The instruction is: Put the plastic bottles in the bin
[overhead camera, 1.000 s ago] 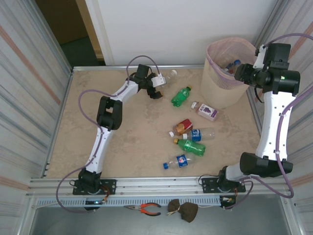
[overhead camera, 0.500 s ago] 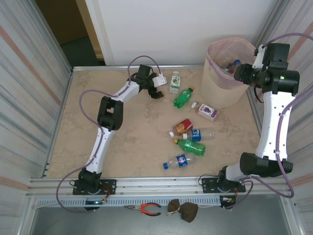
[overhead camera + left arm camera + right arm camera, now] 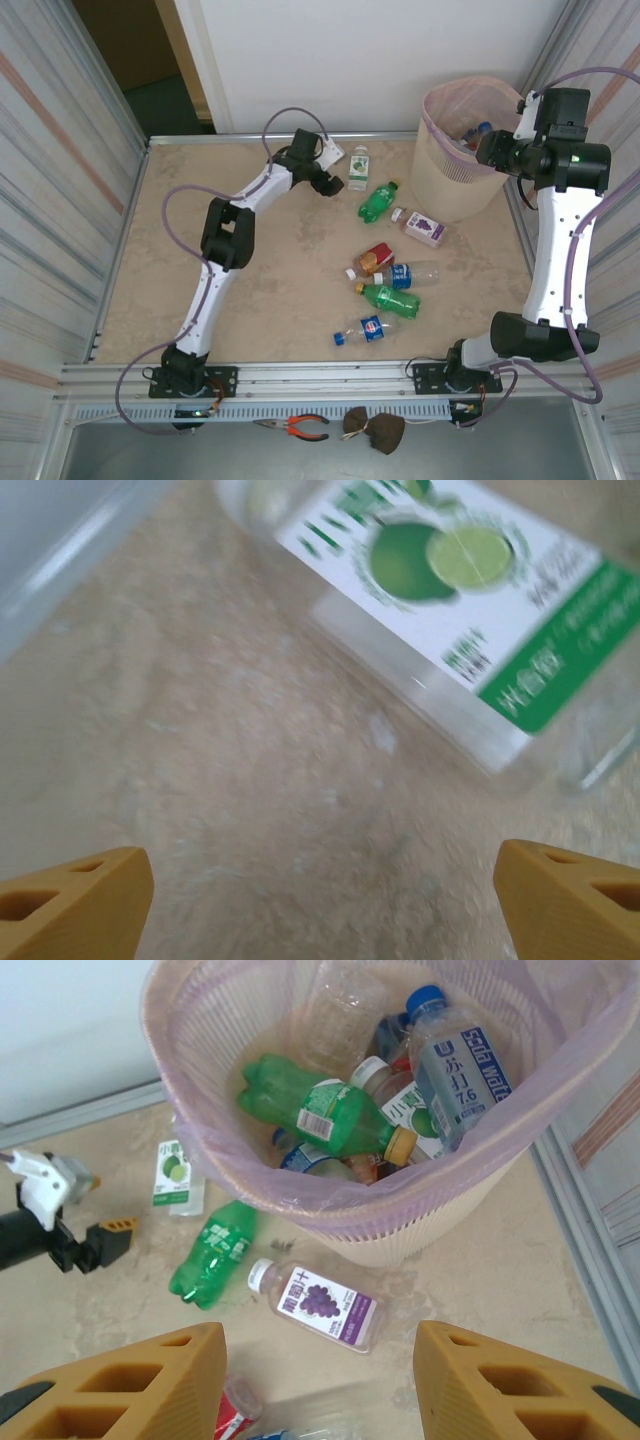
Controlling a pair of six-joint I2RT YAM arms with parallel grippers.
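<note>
- Top external view: table with a bin at its far right corner, pink liner folded over the rim.
- Bin contents, right wrist view: several bottles lying in a heap, among them a green bottle and a blue-capped bottle with a white and blue label.
- Left gripper: low over the far middle of the table, jaws spread wide with only bare tabletop between the fingertips.
- Lime-label bottle: clear, lying flat just ahead of the left gripper and not touched by it.
- Right gripper: raised at the bin's right rim, jaws apart, nothing held.
- Loose bottles near the bin's base: green soda bottle and grape-label bottle.
- Cluster at centre right: red-label bottle, blue-label bottle and orange-capped green bottle, close together.
- Nearest the arm bases: blue-capped cola bottle, alone.
- Front rail: pliers with red handles.
</note>
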